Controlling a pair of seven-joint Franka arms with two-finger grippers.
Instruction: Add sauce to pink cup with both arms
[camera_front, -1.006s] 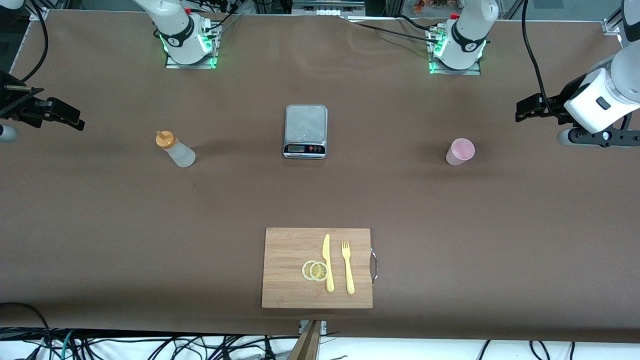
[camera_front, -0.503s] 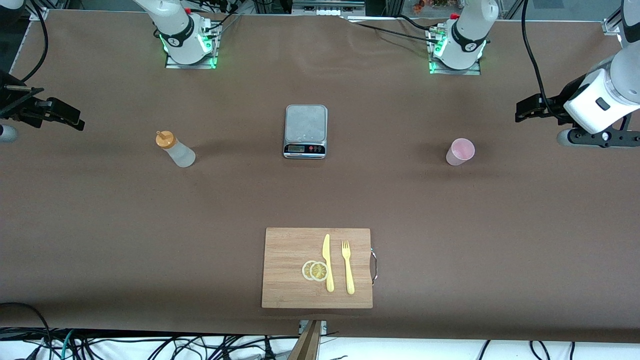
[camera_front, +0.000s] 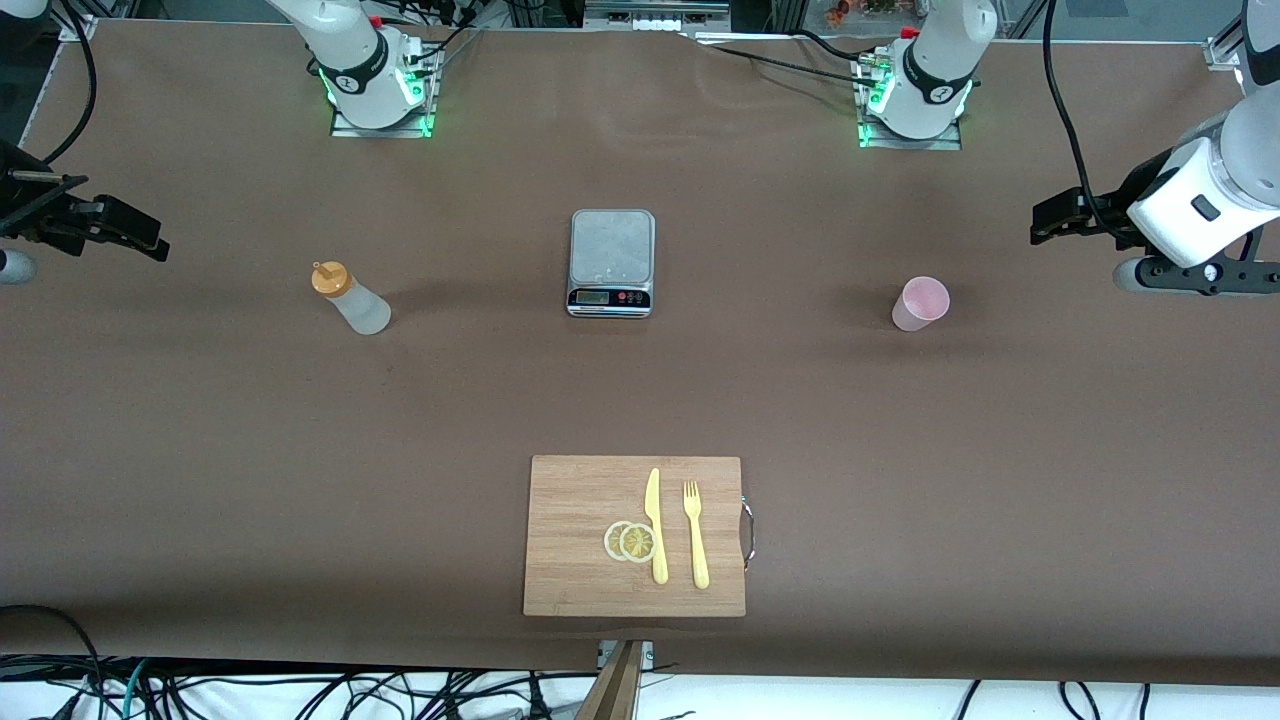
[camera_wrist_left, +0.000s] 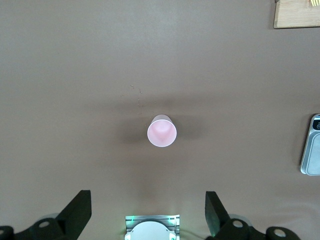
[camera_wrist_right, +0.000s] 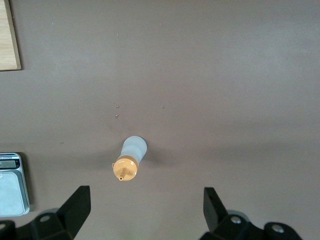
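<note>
The left pincer (camera_front: 1048, 222) hangs over the left arm's end of the table (camera_front: 200, 420), jaws spread wide and empty; the right pincer (camera_front: 150, 243) hangs over the right arm's end, equally wide and empty. From the left wrist view, the pink cup (camera_wrist_left: 161, 133) stands upright on the table between the spread fingers' (camera_wrist_left: 77, 210) line of sight, mouth up, apart from everything else. From the right wrist view, the sauce bottle (camera_wrist_right: 129, 160) likewise stands upright and centred ahead of that pincer, its long axis vertical, orange cap and thin nozzle on top. So each arm has its own thing: the left is nearer the cup, the right nearer the bottle, and each pincer looks to need a drop and reach toward the table's middle. The cup is thin, translucent, tapered plastic, likely light and easy to tip; the bottle is frosted, soft-looking and rounded. Between them sits a grey kitchen scale (camera_front: 611, 262) with a flat metal plate. Nearer the front camera lies a wooden cutting board (camera_front: 570, 500) carrying a yellow plastic knife (camera_front: 655, 525), a fork (camera_front: 695, 532) and two lemon slices (camera_front: 630, 541).
</note>
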